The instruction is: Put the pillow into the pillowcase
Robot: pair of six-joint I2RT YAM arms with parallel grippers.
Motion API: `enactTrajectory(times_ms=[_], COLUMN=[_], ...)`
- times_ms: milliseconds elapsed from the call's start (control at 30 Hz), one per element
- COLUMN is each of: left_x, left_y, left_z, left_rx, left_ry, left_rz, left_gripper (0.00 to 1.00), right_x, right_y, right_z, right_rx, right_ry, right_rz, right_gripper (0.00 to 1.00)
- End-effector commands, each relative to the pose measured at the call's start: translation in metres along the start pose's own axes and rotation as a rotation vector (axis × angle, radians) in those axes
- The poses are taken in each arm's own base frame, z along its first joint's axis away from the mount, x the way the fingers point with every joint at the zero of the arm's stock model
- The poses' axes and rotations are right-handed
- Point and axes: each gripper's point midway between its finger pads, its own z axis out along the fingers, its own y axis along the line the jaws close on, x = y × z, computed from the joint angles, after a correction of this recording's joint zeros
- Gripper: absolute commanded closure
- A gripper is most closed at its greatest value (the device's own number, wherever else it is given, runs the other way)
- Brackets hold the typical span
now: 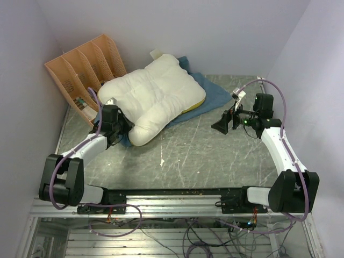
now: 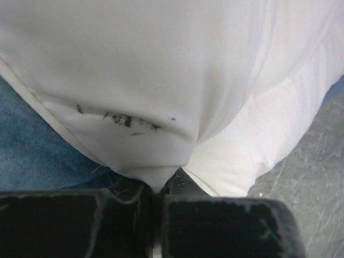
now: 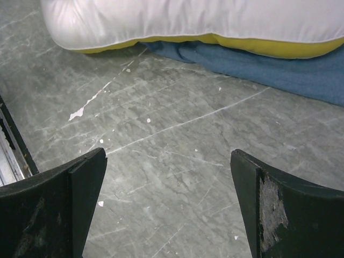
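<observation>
left hand [image 2: 156,189]: clamped on pillow [image 1: 153,97] corner | right hand [image 3: 167,183]: wide open, empty, above surface [image 1: 183,158] | pillow lies on pillowcase [image 1: 215,94]

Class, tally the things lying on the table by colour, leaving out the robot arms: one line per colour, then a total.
Cream-white: 1, the pillow
Blue: 1, the pillowcase
Peach-orange: 1, the slotted rack
Total: 3

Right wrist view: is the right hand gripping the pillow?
No, the right hand is open over the table, apart from the pillow.
</observation>
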Motion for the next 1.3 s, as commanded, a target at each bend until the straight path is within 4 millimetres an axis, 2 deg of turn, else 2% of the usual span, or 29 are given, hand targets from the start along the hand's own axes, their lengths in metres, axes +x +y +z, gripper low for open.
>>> enactTrajectory(times_ms=[0, 267, 467, 567, 700, 833, 1033, 1100, 1200, 1267], left_x=[-0.021, -0.028, -0.034, -0.035, -0.040, -0.049, -0.065, -0.064, -0.055, -0.043], left_y=[-0.047, -0.067, -0.093, -0.102, -0.115, -0.132, -0.151, -0.153, -0.161, -0.172], left_z=[-0.018, -0.033, -0.041, -0.045, -0.052, -0.063, -0.084, -0.088, -0.091, -0.090], left_rx=[0.157, 0.225, 0.312, 0.337, 0.384, 0.440, 0.478, 0.486, 0.543, 0.582], left_ry=[-0.010, 0.004, 0.028, 0.052, 0.052, 0.047, 0.030, 0.044, 0.065, 0.090], left_rz=[0.044, 0.081, 0.116, 0.140, 0.143, 0.136, 0.167, 0.168, 0.133, 0.119], left_gripper=[0.93, 0.93, 0.93, 0.93, 0.93, 0.93, 0.93, 0.93, 0.93, 0.93], right_x=[0.002, 0.002, 0.001, 0.000, 0.009, 0.019, 0.027, 0.026, 0.012, -0.003], right_y=[0.002, 0.003, 0.000, -0.007, -0.013, -0.011, 0.008, 0.027, 0.053, 0.066], right_z=[0.002, 0.002, 0.006, 0.010, 0.014, 0.022, 0.058, 0.077, 0.098, 0.105], right_rx=[-0.023, -0.028, -0.046, -0.042, -0.044, -0.081, -0.159, -0.205, -0.258, -0.286], right_ry=[0.008, 0.005, 0.000, 0.005, 0.009, -0.008, 0.034, 0.038, -0.015, -0.078], right_rz=[-0.010, -0.015, -0.035, -0.083, -0.192, -0.286, -0.346, -0.386, -0.430, -0.426], right_gripper=[0.00, 0.00, 0.00, 0.00, 0.00, 0.00, 0.00, 0.00, 0.00, 0.00])
